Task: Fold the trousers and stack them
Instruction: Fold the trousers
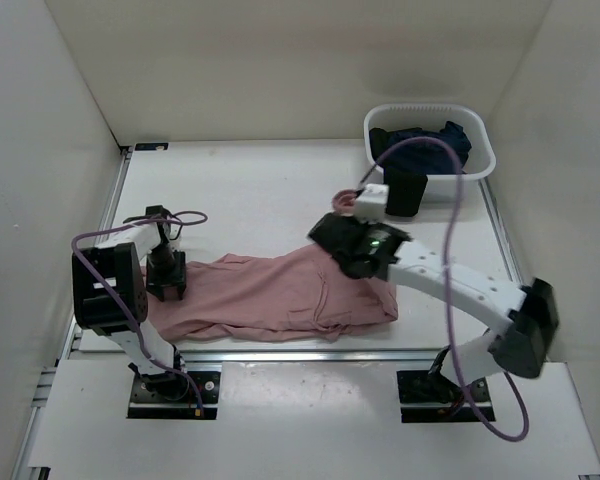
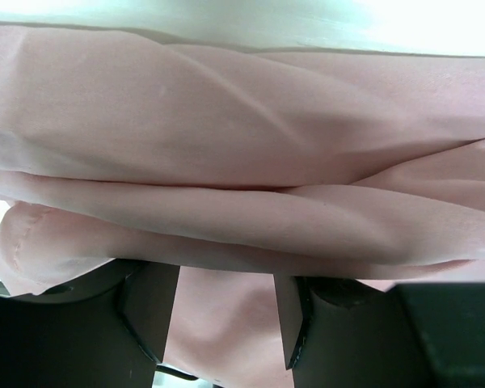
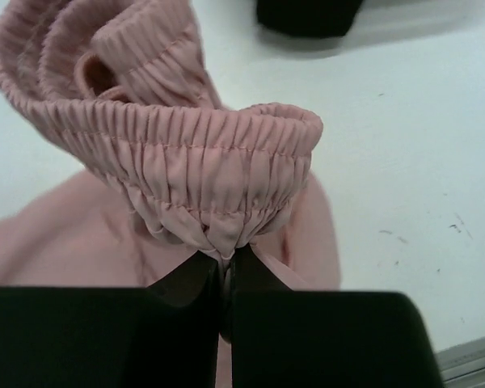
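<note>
Lying wrinkled, the trousers [image 1: 270,295] stretch well apart from the basket [image 1: 480,166]. The right gripper [image 3: 225,271], nearer the basket, is pinched on the waistband [image 3: 202,174]. The left gripper [image 2: 226,319], farthest from it, straddles a leg end [image 2: 32,242], jaws apart, gripping nothing. If only the right pulls, the thin cloth may drag and crumple.

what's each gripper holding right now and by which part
The right gripper pinches the trousers by the gathered elastic waistband, jaws shut on it. The left gripper is open, with leg fabric lying between its jaws, not clamped.
</note>
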### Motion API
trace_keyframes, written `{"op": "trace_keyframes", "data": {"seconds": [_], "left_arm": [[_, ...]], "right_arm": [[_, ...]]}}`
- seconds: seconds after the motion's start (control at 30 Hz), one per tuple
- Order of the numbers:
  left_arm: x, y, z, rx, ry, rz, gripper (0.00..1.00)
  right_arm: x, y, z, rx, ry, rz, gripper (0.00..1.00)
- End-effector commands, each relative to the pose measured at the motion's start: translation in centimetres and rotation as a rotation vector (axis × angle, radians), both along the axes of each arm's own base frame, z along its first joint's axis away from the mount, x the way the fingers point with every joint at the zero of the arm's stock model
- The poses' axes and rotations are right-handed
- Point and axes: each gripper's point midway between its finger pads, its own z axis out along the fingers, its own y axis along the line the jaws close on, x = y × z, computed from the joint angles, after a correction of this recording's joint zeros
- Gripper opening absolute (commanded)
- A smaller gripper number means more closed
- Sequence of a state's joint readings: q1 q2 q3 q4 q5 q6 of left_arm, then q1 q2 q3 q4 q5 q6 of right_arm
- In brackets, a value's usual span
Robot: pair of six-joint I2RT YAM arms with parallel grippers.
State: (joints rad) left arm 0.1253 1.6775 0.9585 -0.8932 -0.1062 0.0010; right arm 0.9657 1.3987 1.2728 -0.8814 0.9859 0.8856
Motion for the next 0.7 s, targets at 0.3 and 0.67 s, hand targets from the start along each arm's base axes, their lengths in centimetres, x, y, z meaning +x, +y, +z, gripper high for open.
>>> {"op": "trace_keyframes", "data": {"seconds": [0.3, 0.67], "left_arm": [[0.7, -0.3, -0.6, 0.037, 0.000, -0.043, 0.59], [1.0, -0.1, -0.4, 0.047, -0.008, -0.043, 0.62]], "right_arm": [[-7.3, 12.4, -4.6, -0.259, -0.051, 0.175, 0.00], [-12.7, 17.0, -4.7, -0.299, 0.138, 0.714, 0.83]]}}
